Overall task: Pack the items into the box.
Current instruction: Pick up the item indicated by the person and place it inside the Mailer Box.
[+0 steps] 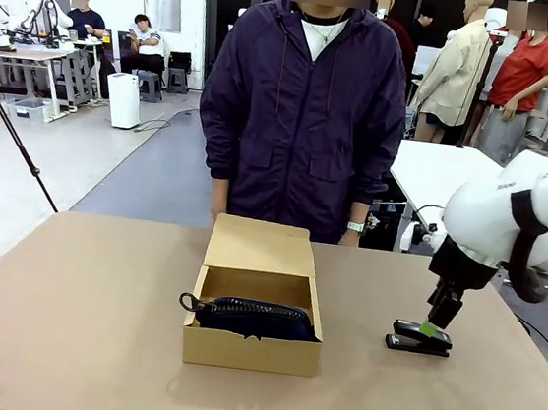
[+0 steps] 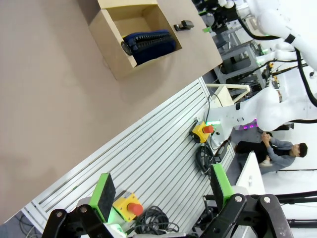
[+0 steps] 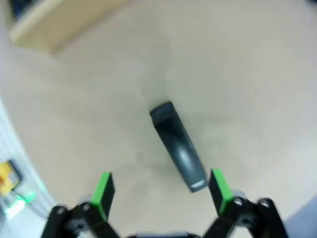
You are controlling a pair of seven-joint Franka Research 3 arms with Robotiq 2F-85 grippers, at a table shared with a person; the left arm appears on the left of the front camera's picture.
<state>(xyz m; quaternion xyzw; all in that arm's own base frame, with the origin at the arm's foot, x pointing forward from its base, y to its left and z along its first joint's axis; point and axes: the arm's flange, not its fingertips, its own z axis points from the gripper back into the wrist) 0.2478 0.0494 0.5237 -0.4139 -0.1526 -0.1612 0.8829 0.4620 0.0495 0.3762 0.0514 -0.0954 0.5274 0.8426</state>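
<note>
Sitting in one box [image 1: 249, 351]: one pouch [image 1: 256, 315]; one stapler [image 1: 418, 338] outside.

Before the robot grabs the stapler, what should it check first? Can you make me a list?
1. Right tool open: ok, jaws wide apart.
2. Right tool above the black stapler: ok.
3. Stapler centred between the jaws: not ok; the right wrist view shows it angled and off to one side.
4. Cardboard box open: ok, flap lid folded back.
5. Room beside the navy pouch: ok, bare floor shows behind it.
6. Left tool out of the way: ok, open and far from the box.
</note>
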